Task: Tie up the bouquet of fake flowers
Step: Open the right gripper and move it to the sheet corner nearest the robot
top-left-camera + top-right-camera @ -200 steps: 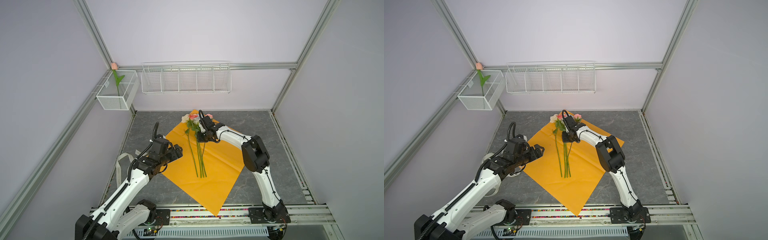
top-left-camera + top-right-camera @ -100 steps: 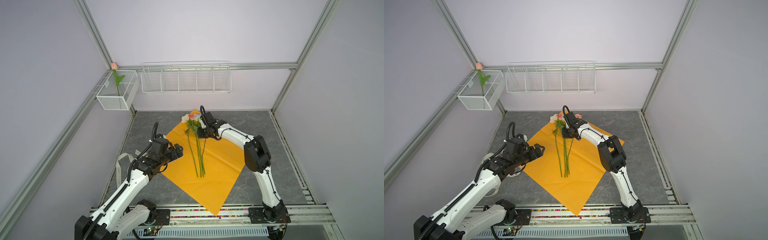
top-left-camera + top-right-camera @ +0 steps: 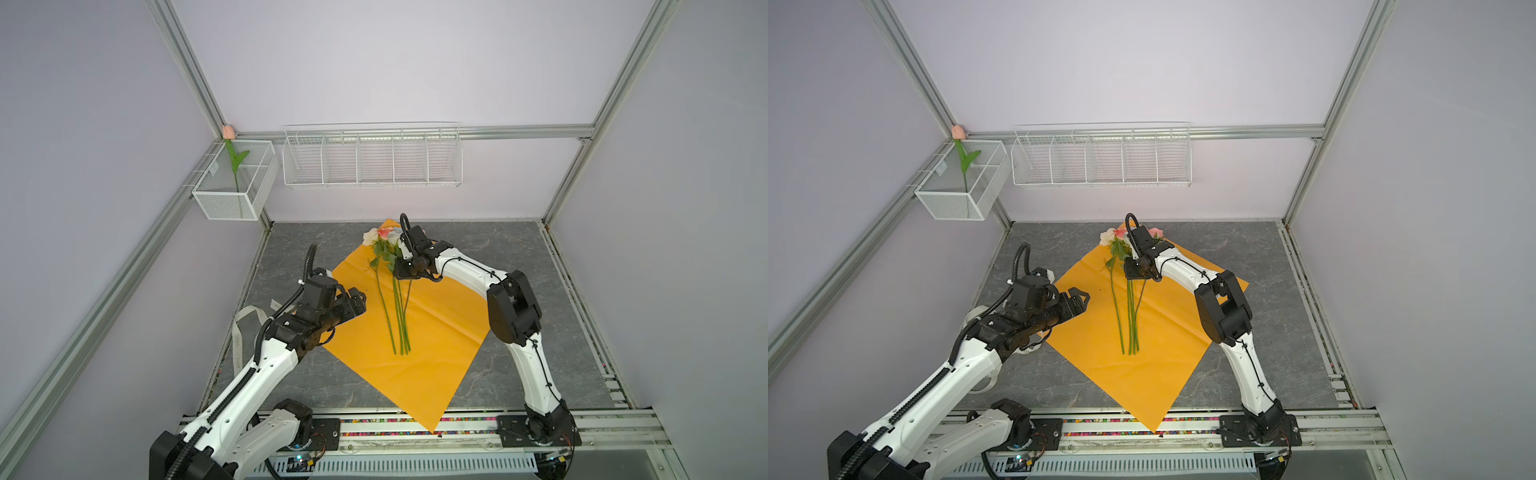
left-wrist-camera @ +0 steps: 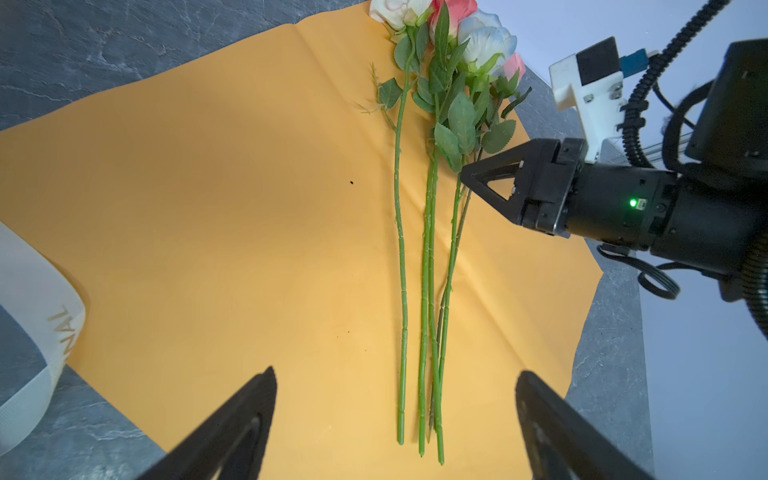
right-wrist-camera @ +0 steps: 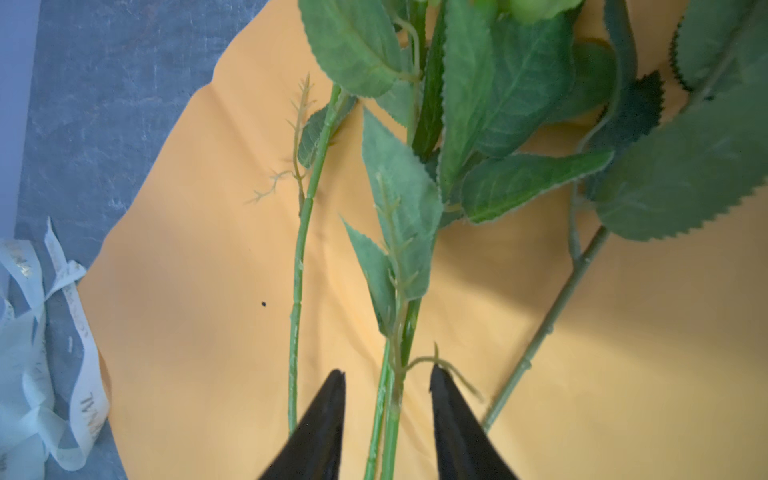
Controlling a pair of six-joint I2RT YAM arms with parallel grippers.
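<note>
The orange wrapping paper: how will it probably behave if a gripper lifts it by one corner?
The orange wrapping paper is probably thin and floppy: it lies flat with soft creases. Lifted by one corner, it would likely bend, not rise whole. The bouquet of fake flowers lies loose on it, so a pull may shift or roll the stems.

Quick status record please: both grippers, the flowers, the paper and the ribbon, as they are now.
Bouquet: pastel fake roses with green stems, lying flat on orange wrapping paper sheet, untied
Left gripper: open, empty, above the paper's left corner
Right gripper: open, jaws either side of some stems below the leaves
Ribbon: white printed ribbon, loose on the grey table beside the paper, unheld
</note>
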